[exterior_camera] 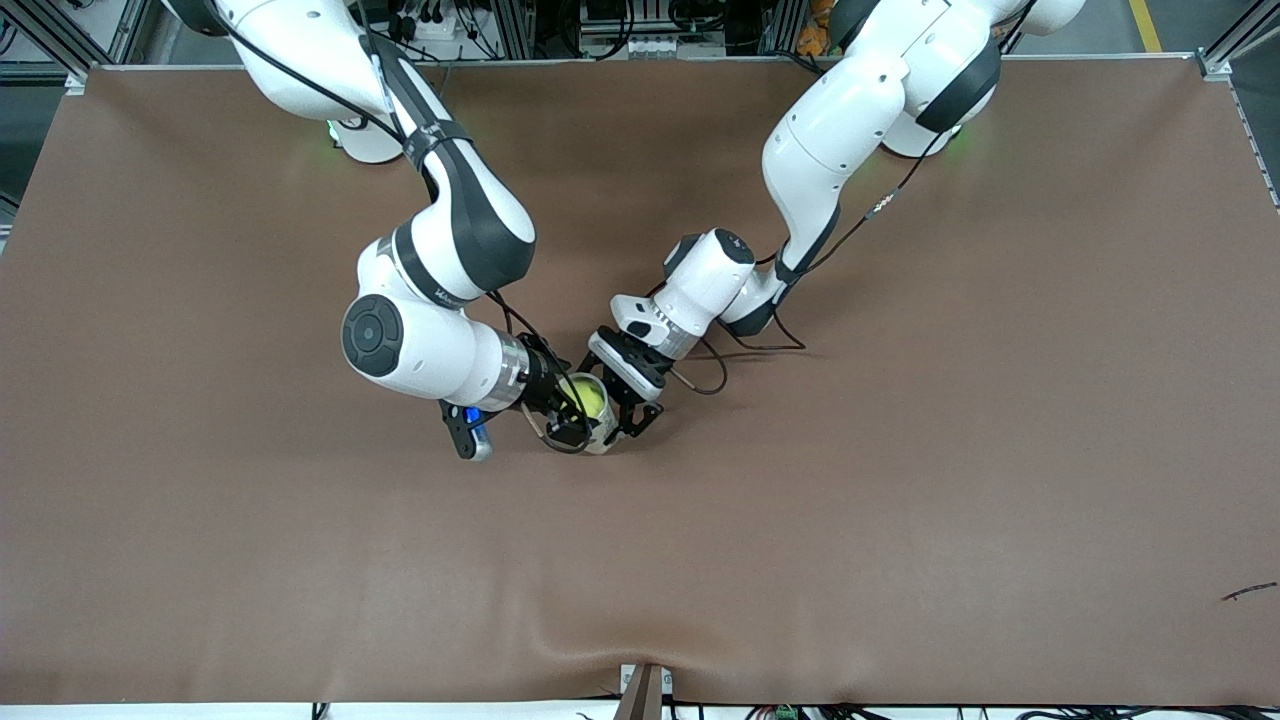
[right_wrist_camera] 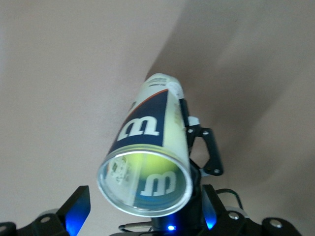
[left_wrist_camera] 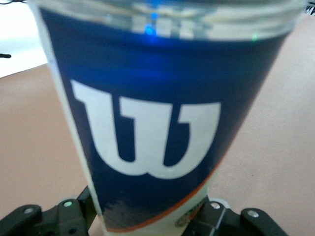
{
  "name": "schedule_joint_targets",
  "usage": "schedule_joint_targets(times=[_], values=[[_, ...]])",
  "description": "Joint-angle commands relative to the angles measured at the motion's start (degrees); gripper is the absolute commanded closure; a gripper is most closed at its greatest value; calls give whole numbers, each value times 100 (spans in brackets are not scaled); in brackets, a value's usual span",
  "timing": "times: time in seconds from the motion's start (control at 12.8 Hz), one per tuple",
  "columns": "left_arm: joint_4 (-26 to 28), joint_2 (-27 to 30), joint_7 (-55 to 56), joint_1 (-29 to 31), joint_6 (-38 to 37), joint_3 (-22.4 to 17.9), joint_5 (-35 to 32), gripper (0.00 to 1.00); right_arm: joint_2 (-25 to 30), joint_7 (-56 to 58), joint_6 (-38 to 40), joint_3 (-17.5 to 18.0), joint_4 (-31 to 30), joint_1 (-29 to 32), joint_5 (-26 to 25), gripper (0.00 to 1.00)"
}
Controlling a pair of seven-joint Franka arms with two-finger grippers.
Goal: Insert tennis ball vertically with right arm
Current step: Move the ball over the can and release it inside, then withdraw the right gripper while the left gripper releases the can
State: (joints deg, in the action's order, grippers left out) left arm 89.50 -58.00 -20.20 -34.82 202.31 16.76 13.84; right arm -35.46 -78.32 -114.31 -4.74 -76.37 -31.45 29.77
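Note:
A clear tennis-ball can (exterior_camera: 601, 432) with a blue Wilson label stands upright mid-table. The yellow-green tennis ball (exterior_camera: 589, 399) sits inside it well below the open mouth. In the right wrist view the ball (right_wrist_camera: 147, 164) shows through the can's mouth (right_wrist_camera: 143, 184). My left gripper (exterior_camera: 632, 412) is shut on the can's lower body. In the left wrist view the can (left_wrist_camera: 152, 113) fills the frame between the left gripper's (left_wrist_camera: 147, 219) fingers. My right gripper (exterior_camera: 563, 415) hangs open just over the can's mouth, and in its own view the right gripper (right_wrist_camera: 145, 204) stands with one finger either side of the rim, holding nothing.
The brown table cover (exterior_camera: 900, 500) spreads wide around the can. A small dark scrap (exterior_camera: 1250, 591) lies near the front edge at the left arm's end. Both arms crowd close together over the can.

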Motion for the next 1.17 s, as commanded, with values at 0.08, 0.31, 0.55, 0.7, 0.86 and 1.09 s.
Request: schedule_joint_targets(times=[0.08, 0.31, 0.55, 0.7, 0.86, 1.09], values=[[24, 88, -2, 2, 46, -23, 14, 24, 285, -113, 347, -18, 26, 104, -138, 0], [24, 96, 7, 2, 46, -23, 14, 24, 461, 157, 627, -10, 26, 437, -697, 0], [15, 79, -2, 10, 46, -23, 23, 5, 646, 1770, 1628, -27, -1, 648, -1751, 0], [32, 96, 42, 11, 46, -23, 23, 0, 681, 2713, 2042, -27, -36, 684, -2604, 0], [41, 96, 51, 2, 46, -23, 40, 0, 690, 3495, 2271, -27, -88, 815, -3019, 0], [233, 131, 69, 19, 46, -23, 58, 0, 830, 4612, 2352, -27, -369, 1175, -3091, 0]])
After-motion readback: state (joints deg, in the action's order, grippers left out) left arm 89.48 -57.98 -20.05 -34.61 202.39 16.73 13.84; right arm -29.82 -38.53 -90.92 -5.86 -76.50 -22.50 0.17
